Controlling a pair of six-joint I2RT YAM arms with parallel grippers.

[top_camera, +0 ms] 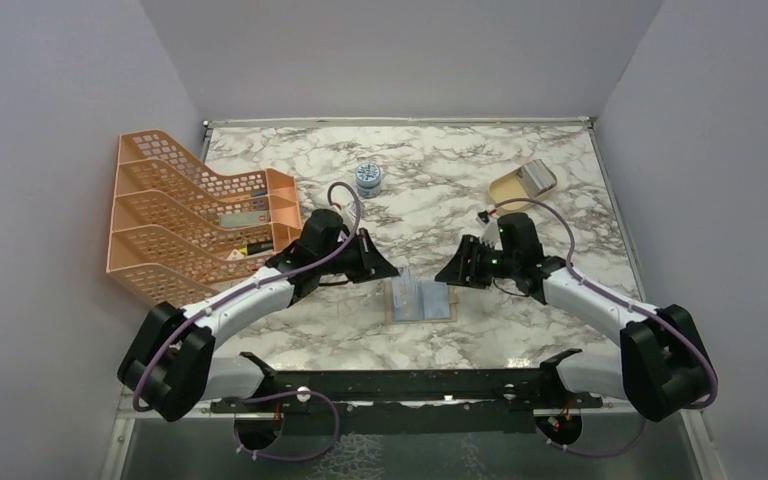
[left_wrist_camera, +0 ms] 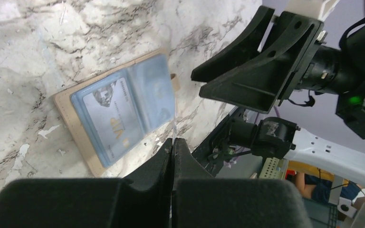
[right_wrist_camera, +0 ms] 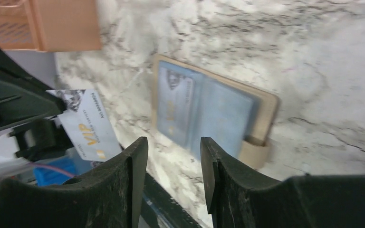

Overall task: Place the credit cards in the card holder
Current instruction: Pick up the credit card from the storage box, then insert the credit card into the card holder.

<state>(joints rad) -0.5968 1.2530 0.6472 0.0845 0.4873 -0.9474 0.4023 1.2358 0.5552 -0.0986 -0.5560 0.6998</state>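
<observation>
**Position.** The card holder (top_camera: 438, 302) lies open and flat on the marble table (top_camera: 440, 200), between the two grippers. One credit card (left_wrist_camera: 111, 118), printed "VIP", sits in the pocket of one half. The other pocket appears empty.

**Tools.** The left gripper (left_wrist_camera: 173, 142) is pressed together on a second credit card (right_wrist_camera: 88, 126), pinched near one end, at 10 o'clock of the holder in the top view. The right gripper (right_wrist_camera: 173, 142) stands with jaws spread and nothing between them, at 1 o'clock of the holder.

**Handling.** The card is light, stiff and slick, so it is likely to pivot or slip in a pinch close to its edge. Grip across the flat faces and leave the leading edge free. The pocket mouth looks thin and soft. The holder will probably slide on the marble unless the free gripper steadies it. A silvery, card-like piece lies in the beige dish (top_camera: 510, 190) at 2 o'clock.
</observation>
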